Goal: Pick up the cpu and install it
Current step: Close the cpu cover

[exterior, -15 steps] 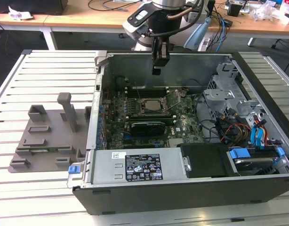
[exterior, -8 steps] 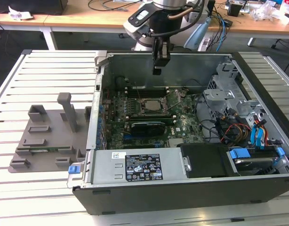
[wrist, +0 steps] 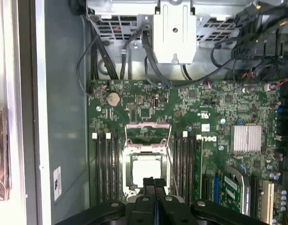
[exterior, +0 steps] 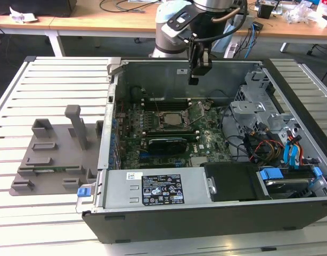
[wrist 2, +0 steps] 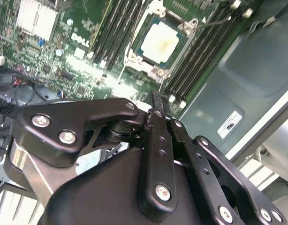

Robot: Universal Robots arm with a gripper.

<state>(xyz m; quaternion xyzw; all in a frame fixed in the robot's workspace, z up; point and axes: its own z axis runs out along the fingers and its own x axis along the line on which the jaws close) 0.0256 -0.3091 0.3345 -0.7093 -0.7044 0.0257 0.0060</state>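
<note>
The cpu (exterior: pixel 172 120) is a pale silver square lying flat in the black socket on the green motherboard (exterior: pixel 211 144), inside the open computer case. It is also seen in both wrist views (wrist 2: pixel 160 40) (wrist: pixel 145 169). The socket's hinged metal frame (exterior: pixel 196 110) stands open beside it. My gripper (exterior: pixel 194 80) hangs above the board, a little toward the case's back wall from the socket. Its two black fingers (wrist: pixel 148 183) press together with nothing between them, and the gripper (wrist 2: pixel 156 99) is clear of the chip.
Memory slots (wrist: pixel 105 164) flank the socket on both sides. A drive cage with cables (exterior: pixel 259 117) fills the case's side at the exterior view's right. The power supply (exterior: pixel 153 189) lies along the front. A grey fixture plate (exterior: pixel 51 154) sits at the exterior view's left.
</note>
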